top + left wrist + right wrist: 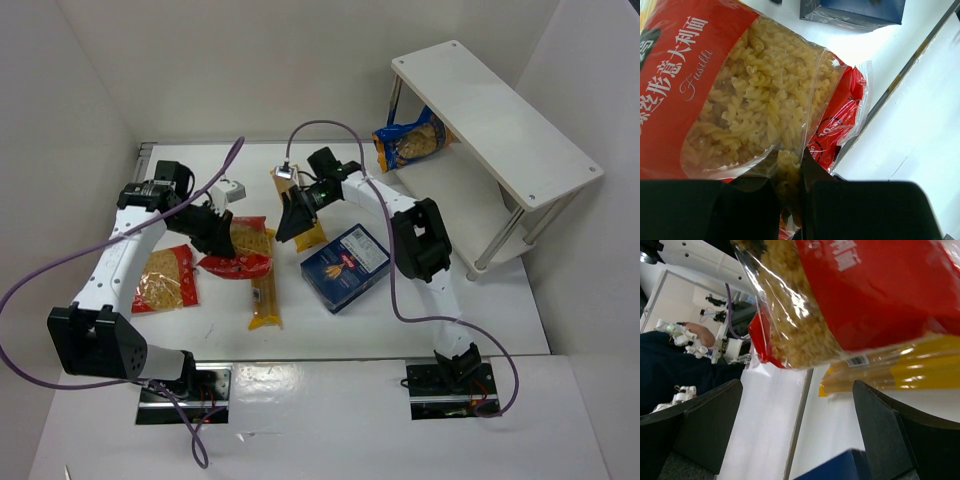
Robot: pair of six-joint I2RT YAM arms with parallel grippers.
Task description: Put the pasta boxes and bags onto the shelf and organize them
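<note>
Boards of white on thin metal legs form the shelf point(500, 110), which stands at the far right of the table point(480, 310). Its top board is bare. On the lower board lies the blue-edged bag point(412, 140), tucked under the far end.

The dark blue carton point(345, 267) lies flat on the table near the middle, well apart from the shelf and just beside the right arm's forearm.

Left of the carton sit the other packets. One red-edged bag of fusilli point(245, 252) is pinched at its clear edge by the left gripper point(222, 240), whose black fingers point(765, 210) are closed tight on the plastic. A second red-edged bag point(167, 278) lies flat further left, beside the left arm.

A long spaghetti pack point(265, 300) lies on the table with its far end under the held bag. Another spaghetti pack point(312, 237) shows its yellow end below the right gripper point(293, 222).

The right gripper hovers between the held bag and the carton with its fingers spread wide and nothing between them. In its wrist view the red bag and the spaghetti pack fill the space ahead of it.
</note>
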